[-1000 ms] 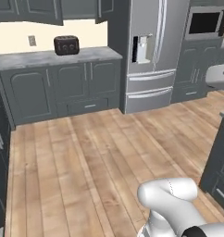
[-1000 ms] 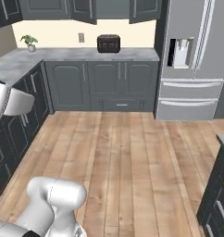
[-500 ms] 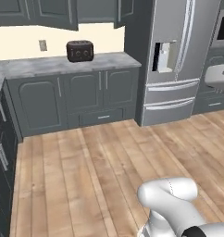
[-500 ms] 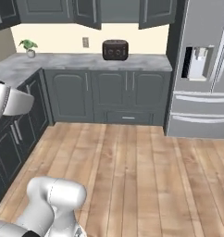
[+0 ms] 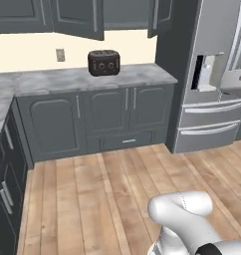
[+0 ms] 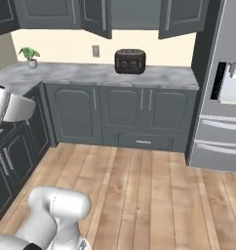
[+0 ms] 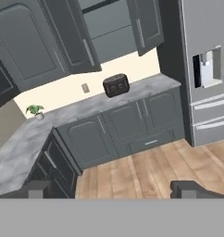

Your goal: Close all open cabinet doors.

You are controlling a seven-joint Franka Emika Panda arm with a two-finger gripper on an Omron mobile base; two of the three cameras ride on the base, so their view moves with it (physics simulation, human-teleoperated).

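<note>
Two cabinet doors hang open up on the wall above the table: the left door (image 7: 72,41) swings out toward the room, the right door (image 7: 146,25) swings out the other way, and between them the open shelves (image 7: 109,32) show. Both doors stand tall, long axis vertical, each with its silver bar handle (image 7: 88,52) near the free edge. In the right base view the left door (image 6: 98,17) and right door (image 6: 181,17) frame the same gap, directly over the toaster (image 6: 130,61), which sits on the table (image 6: 164,77) toward its back edge. The fridge (image 6: 222,97) stands just beside the table's right end.

From the end effector (image 7: 111,190), the doors lie up and well ahead, across a wide stretch of wood floor (image 7: 146,171). Its fingertips (image 7: 190,189) sit far apart, so it is released and holds nothing.

Against half a second ago, the whole scene has shifted and grown: the table and toaster sit nearer and more central, so that's the base driving in, not the things moving. My read: still approach, reach comes later.
</note>
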